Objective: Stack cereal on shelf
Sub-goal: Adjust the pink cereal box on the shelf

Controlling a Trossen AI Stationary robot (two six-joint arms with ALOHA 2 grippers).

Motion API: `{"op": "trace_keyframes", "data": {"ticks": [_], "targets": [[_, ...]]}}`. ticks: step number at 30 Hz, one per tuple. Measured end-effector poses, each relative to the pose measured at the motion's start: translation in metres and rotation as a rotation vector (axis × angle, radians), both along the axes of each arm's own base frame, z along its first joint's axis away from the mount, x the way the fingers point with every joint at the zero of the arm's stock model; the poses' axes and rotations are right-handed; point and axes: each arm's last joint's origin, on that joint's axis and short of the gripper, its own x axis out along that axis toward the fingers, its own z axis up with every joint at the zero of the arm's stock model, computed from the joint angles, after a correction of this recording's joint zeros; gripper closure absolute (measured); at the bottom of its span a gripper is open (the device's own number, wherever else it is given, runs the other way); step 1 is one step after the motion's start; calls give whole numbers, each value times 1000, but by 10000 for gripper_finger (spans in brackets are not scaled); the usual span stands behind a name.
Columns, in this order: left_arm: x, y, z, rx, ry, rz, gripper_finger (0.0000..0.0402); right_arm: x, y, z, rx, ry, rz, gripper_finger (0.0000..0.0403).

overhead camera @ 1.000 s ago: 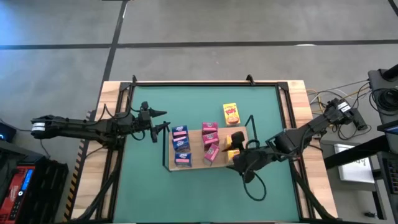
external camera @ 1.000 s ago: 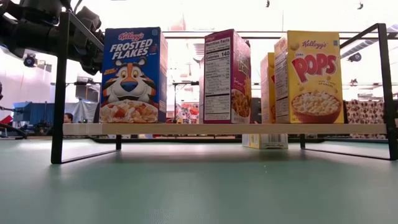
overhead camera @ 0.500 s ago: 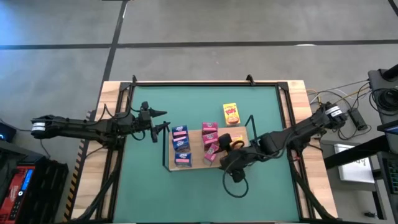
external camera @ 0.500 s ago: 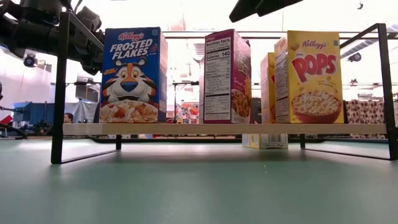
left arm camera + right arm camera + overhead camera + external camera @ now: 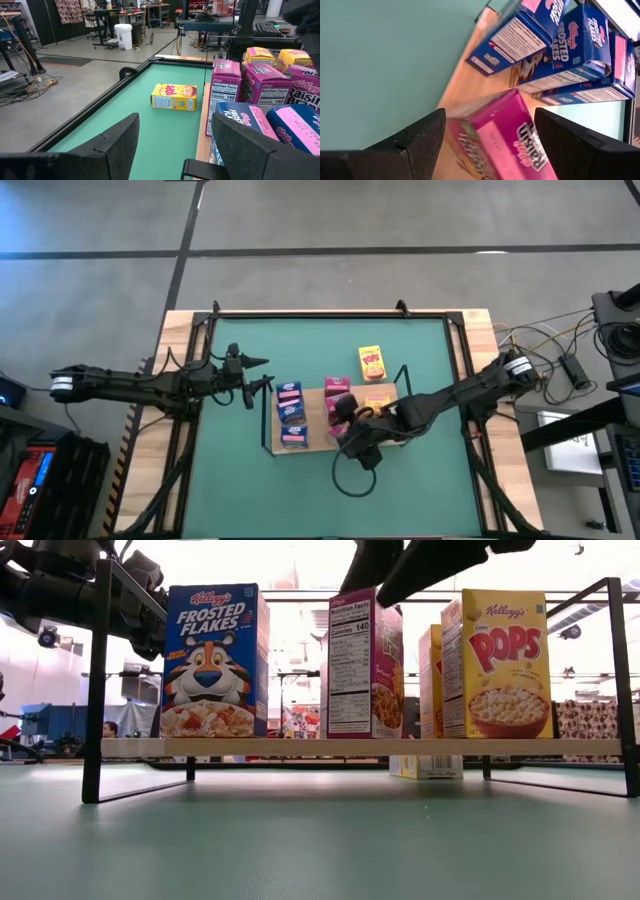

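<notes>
The light-wood shelf (image 5: 318, 442) stands on black rails on the green table. Blue cereal boxes (image 5: 291, 412), pink ones (image 5: 338, 392) and yellow ones (image 5: 379, 400) stand upright on it. One yellow box (image 5: 371, 362) lies flat on the table beyond the shelf. My right gripper (image 5: 348, 436) hangs open over the nearest pink box (image 5: 495, 127); its fingers (image 5: 422, 140) stand on either side of the box's top. In the low view they show just above that box (image 5: 365, 660). My left gripper (image 5: 255, 386) waits open left of the shelf, nothing between its fingers (image 5: 117, 145).
Black rail posts (image 5: 95, 690) rise at the shelf's ends. A dark cable loop (image 5: 350, 480) hangs from my right arm over the near table. Bare green table lies left of, in front of and beyond the shelf. Wooden borders edge the table.
My right gripper has travelled toward the table's left edge, from over the yellow boxes to over the nearest pink box, and has come down, entering the low view from the top. It has rolled somewhat on the way. No box has moved.
</notes>
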Motion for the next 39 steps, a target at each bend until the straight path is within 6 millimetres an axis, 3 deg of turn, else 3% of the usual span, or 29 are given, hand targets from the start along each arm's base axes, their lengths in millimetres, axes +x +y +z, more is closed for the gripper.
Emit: {"op": "trace_keyframes", "data": {"ticks": [21,39], "targets": [[0,0,1,1,-8,0,168,10,-14,-6,13,119,2,112],[0,0,1,1,-10,-1,168,12,-16,-3,81,101,-75,166]]}}
